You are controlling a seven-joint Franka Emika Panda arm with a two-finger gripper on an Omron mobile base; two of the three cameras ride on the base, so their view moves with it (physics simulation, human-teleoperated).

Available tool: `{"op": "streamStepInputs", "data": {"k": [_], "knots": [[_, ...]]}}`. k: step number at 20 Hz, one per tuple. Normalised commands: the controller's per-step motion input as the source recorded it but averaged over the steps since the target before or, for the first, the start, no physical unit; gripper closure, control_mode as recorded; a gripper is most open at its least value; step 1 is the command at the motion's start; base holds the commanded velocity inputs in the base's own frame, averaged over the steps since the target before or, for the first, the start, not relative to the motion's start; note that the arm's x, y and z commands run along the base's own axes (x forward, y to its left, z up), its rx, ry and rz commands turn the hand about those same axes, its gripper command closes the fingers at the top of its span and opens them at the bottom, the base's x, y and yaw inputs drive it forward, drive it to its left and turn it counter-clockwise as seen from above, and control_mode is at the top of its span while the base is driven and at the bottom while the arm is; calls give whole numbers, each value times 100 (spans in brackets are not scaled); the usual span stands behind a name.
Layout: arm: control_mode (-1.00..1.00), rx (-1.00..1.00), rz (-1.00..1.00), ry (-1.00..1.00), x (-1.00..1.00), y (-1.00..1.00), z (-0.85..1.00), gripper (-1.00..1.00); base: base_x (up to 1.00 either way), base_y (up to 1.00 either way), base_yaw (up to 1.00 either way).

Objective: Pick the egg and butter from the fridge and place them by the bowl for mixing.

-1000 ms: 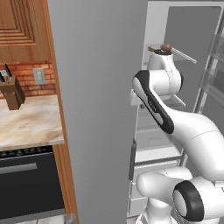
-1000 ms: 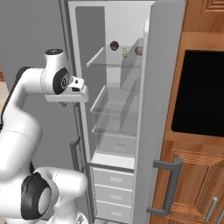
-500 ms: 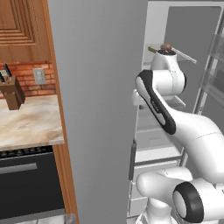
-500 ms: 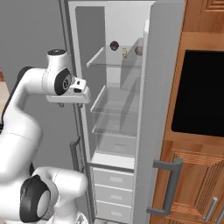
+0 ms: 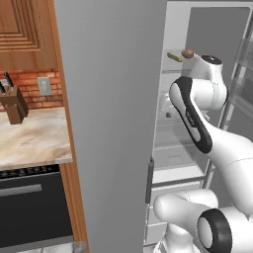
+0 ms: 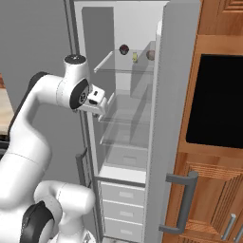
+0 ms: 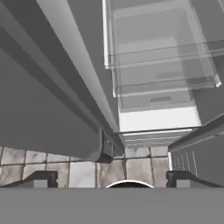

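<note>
The claw [image 7: 112,178] hangs wide open and empty, pointing down along the open fridge [image 6: 142,142], so the pick has not begun, and the next move calls for reaching to the top glass shelf [image 6: 126,70] where the egg [image 5: 187,53] lies beside the butter [image 5: 174,57].

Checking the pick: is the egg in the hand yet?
No, the egg rests on the fridge's top shelf beside the butter, apart from the arm.
</note>
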Motion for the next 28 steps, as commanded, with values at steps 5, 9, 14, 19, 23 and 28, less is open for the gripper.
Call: {"op": "streamStepInputs", "data": {"k": [5, 9, 14, 19, 23, 28], "knots": [[-100, 6, -24, -10, 12, -22, 24, -100, 0, 0, 0], [-100, 3, -26, -12, 17, -25, 23, -100, 0, 0, 0], [-100, 0, -26, -11, 30, -25, 20, -100, 0, 0, 0], [-100, 0, -19, -8, 29, -24, 22, -100, 0, 0, 0], [-100, 0, -3, -21, 8, -22, 35, -100, 0, 0, 0], [-100, 0, 0, -4, 1, -22, 43, -100, 0, 0, 0]]}}
